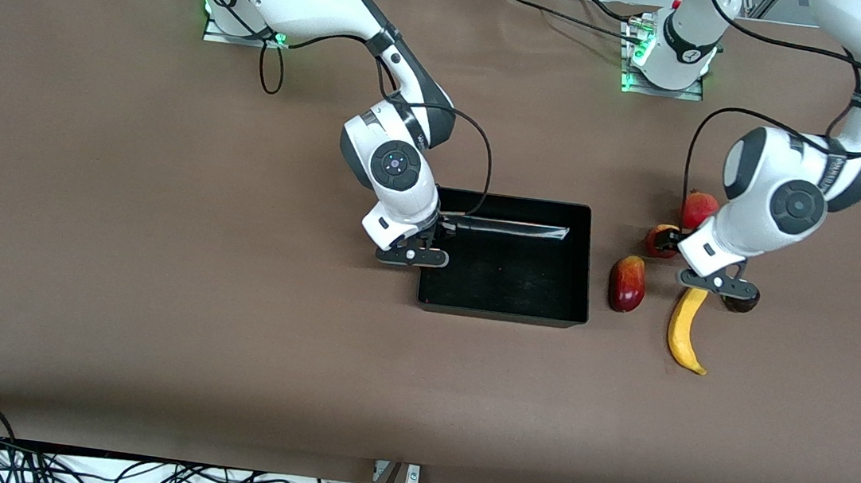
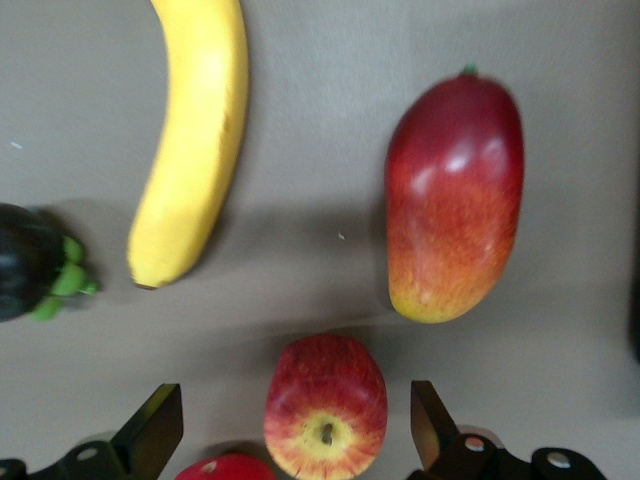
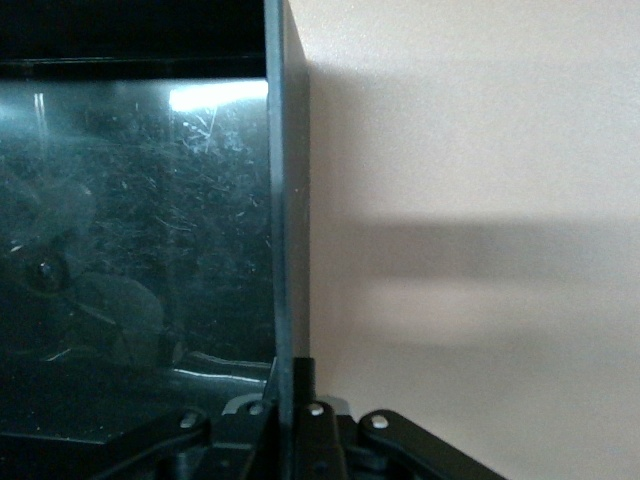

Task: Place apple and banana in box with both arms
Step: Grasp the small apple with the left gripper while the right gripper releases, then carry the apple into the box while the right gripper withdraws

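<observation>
The apple (image 1: 660,238) lies on the table beside the box, toward the left arm's end. My left gripper (image 1: 669,246) is open and still well above it; in the left wrist view the apple (image 2: 325,420) sits between the two fingertips (image 2: 152,428) of my left gripper (image 2: 295,435), and they do not touch it. The banana (image 1: 687,329) (image 2: 195,140) lies nearer the front camera. My right gripper (image 1: 439,232) (image 3: 290,385) is shut on the wall (image 3: 285,200) of the black box (image 1: 586,267) at the end toward the right arm.
A plain red round fruit (image 1: 700,208) (image 2: 225,468) lies close beside the apple. A red-and-yellow mango-like fruit (image 1: 627,283) (image 2: 455,200) lies between the apple and the box. A dark fruit with a green stalk (image 1: 741,303) (image 2: 30,262) lies by the banana's end.
</observation>
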Controlling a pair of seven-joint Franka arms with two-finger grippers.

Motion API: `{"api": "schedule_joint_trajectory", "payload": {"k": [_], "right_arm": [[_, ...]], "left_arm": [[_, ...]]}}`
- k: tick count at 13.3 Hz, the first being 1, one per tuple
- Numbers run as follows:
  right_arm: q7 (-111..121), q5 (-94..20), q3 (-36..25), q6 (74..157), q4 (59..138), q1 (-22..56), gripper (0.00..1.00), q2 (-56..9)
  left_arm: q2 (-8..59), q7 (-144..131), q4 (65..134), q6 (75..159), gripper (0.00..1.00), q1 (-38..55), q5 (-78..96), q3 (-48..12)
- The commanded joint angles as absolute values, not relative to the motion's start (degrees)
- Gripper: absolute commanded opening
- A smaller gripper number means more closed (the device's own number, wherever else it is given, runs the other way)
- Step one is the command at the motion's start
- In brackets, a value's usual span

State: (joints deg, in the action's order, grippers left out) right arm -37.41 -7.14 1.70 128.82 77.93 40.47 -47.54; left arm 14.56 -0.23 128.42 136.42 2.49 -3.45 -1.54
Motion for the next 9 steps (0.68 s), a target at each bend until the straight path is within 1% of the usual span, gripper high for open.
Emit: {"api": "schedule_joint_trajectory", "payload": {"k": [1, 2, 3, 4, 6, 7, 8, 9], "right_arm": [[-37.7, -8.4, 1.2, 129.5, 76.0, 41.4, 0.66, -48.6], [-37.4, -8.0, 1.0, 129.0, 76.0, 41.3, 1.00, -48.2], [-36.9, -7.8, 0.8, 128.5, 76.0, 41.0, 1.00, -47.4], [-36.5, -7.6, 0.6, 127.0, 75.9, 40.7, 1.00, -46.3], [-34.5, -7.6, -0.3, 122.6, 75.9, 38.9, 1.00, -42.4], [-32.8, -7.6, -1.9, 119.9, 75.9, 37.6, 1.00, -39.8], [-30.6, -7.7, -3.4, 117.5, 75.9, 36.5, 1.00, -37.6], [-27.9, -7.6, -4.8, 114.8, 75.9, 35.2, 1.00, -35.0]], "left_arm": [[13.4, -0.1, 134.5, 142.2, 1.00, 2.5, -4.5, -1.9], [14.1, -0.8, 135.1, 143.3, 1.00, 2.9, -4.5, -1.9], [15.5, -1.0, 135.0, 143.4, 1.00, 3.4, -4.5, -2.0], [16.8, -1.0, 135.0, 143.5, 0.97, 3.6, -4.5, -1.9], [17.0, 0.3, 134.8, 143.1, 0.32, 3.6, -5.3, -1.9], [16.7, 0.4, 134.7, 143.0, 0.15, 3.6, -5.4, -2.0], [16.4, 0.5, 134.3, 142.7, 0.07, 3.6, -5.4, -2.0], [15.7, 0.3, 133.4, 141.8, 0.05, 3.6, -5.4, -2.0]]}}
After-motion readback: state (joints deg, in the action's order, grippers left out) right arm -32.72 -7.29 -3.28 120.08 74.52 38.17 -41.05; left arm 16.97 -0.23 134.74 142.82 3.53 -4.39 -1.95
